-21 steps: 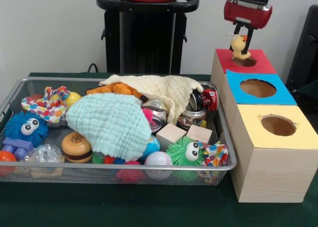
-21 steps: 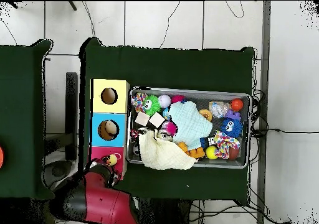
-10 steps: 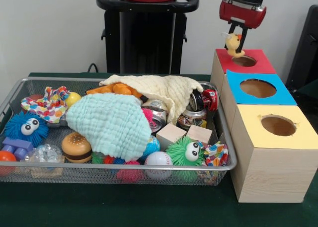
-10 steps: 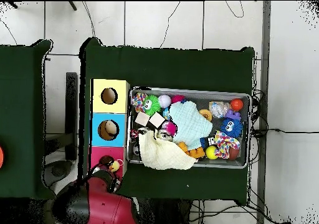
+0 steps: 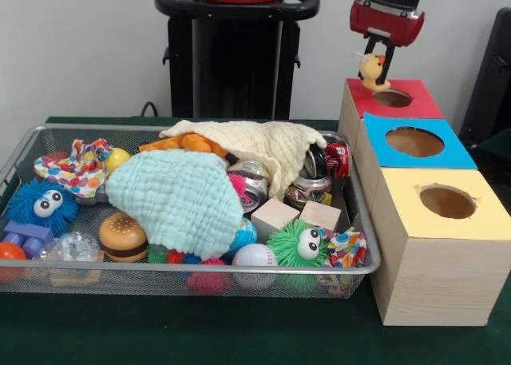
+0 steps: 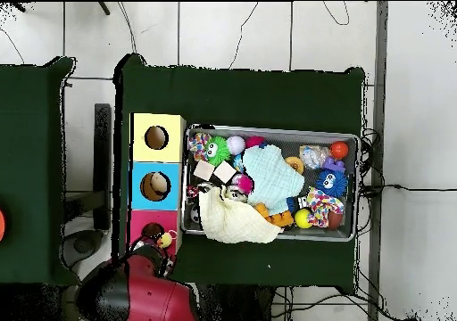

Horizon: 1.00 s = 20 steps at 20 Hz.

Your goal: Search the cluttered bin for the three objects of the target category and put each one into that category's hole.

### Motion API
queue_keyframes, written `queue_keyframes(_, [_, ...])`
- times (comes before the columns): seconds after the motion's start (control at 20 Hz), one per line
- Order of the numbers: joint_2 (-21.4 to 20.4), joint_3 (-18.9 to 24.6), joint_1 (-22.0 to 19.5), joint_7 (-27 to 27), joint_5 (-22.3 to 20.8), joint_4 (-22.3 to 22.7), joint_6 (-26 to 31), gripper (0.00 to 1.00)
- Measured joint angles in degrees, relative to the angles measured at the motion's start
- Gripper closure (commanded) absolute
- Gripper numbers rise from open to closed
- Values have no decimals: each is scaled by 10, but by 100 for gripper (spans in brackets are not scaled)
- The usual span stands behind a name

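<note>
My gripper (image 5: 380,61) is shut on a small yellow duck toy (image 5: 370,69) and holds it in the air. The duck hangs over the back left corner of the red-topped box (image 5: 415,103), just left of and above its round hole (image 5: 393,98). From overhead the duck (image 6: 166,239) shows at the edge of the red box (image 6: 143,219), beside the hole (image 6: 152,231), with the arm (image 6: 134,291) below it. The wire bin (image 5: 200,265) holds a pile of mixed toys, partly hidden under a mint cloth (image 5: 180,197) and a cream cloth (image 5: 255,145).
A blue-topped box (image 5: 459,153) and a yellow-topped box (image 5: 431,229) stand in a row with the red one, right of the bin. In the bin lie a burger toy (image 5: 123,237), fuzzy blue (image 5: 41,205) and green (image 5: 299,243) balls, a baseball (image 5: 254,265), wooden blocks (image 5: 273,216) and cans (image 5: 307,191).
The gripper has dropped slightly and shifted left with the duck, from directly over the red box's hole to above the box's back left corner.
</note>
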Motion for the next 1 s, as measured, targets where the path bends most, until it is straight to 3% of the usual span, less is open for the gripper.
queue_keyframes(1.0, [3,1,4,0,25,0,0,100])
